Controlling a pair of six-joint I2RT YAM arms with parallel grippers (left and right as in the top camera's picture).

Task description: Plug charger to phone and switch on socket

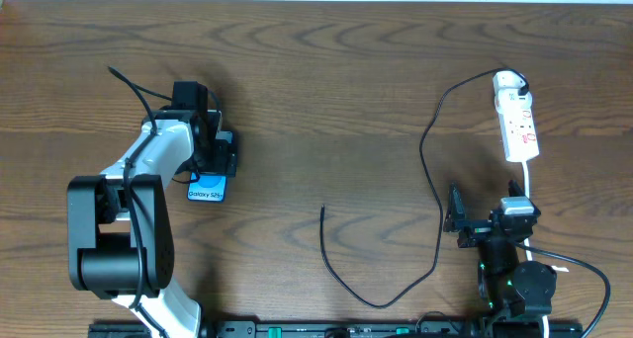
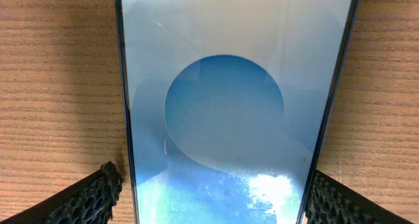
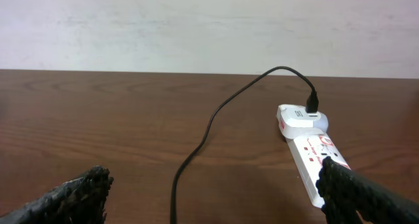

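Straddling the phone (image 2: 222, 73), the left fingers (image 2: 91, 194) stand one at each long edge, spread to about its width. Whether they press on the frame cannot be told. The phone lies flat on the desk (image 1: 326, 71), screen up, running straight ahead from between these fingers. From overhead, only its lettered end and part of its far end show clear of the left arm.

The right fingers (image 3: 72, 194) are spread wide and hold nothing. Ahead of them, bare desk shows in the gap, and the charger (image 1: 432, 150) crosses it. The cable comes down towards the fingers from its plugged end, which is seated in the far end of the socket (image 3: 308, 149). The socket lies just ahead of the right-hand finger, and its near end is hidden behind that fingertip. A white cord (image 1: 528, 185) leaves that near end alongside the right arm.

The charger's free end lies on open desk between the two arms, well apart from both sets of fingers and from the phone. The cable's own loop lies between that end and the right fingers.
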